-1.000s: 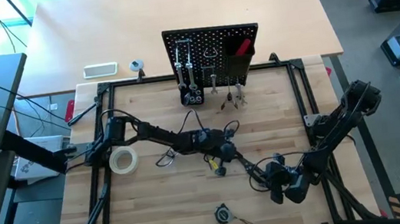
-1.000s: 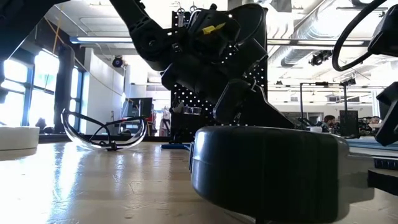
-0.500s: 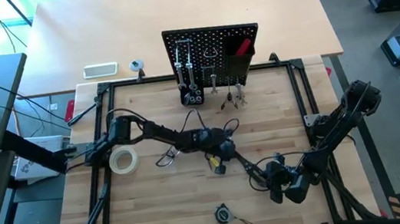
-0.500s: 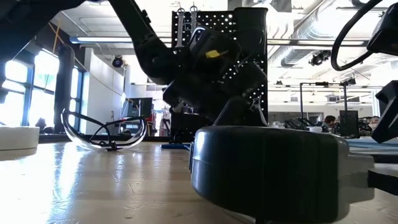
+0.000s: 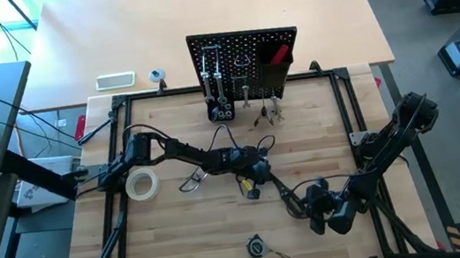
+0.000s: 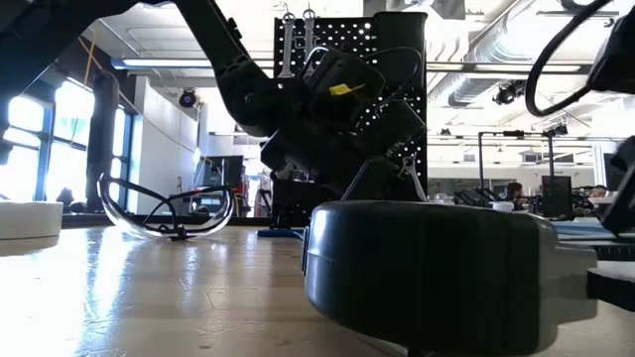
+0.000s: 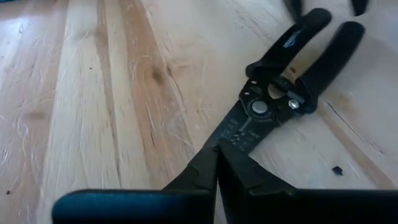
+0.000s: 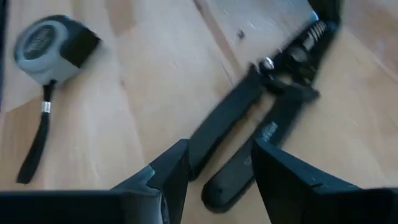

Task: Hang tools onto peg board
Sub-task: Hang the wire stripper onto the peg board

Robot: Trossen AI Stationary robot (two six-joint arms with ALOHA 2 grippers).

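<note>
Black-handled pliers (image 7: 283, 81) lie flat on the wooden table (image 7: 93, 93); left gripper (image 7: 217, 168) clamps their nose, right gripper (image 8: 217, 165) fingers spread around the handles.

Pale wooden bench (image 5: 196, 9) on grey floor (image 5: 433, 49), tall bright windows (image 6: 74, 139) left of it, ceiling ducts (image 6: 496, 45) and strip lights overhead

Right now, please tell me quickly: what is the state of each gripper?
Left gripper: shut on the tip of the pliers lying on the table.
Right gripper: open, its fingers on either side of both pliers handles, holding nothing.
</note>
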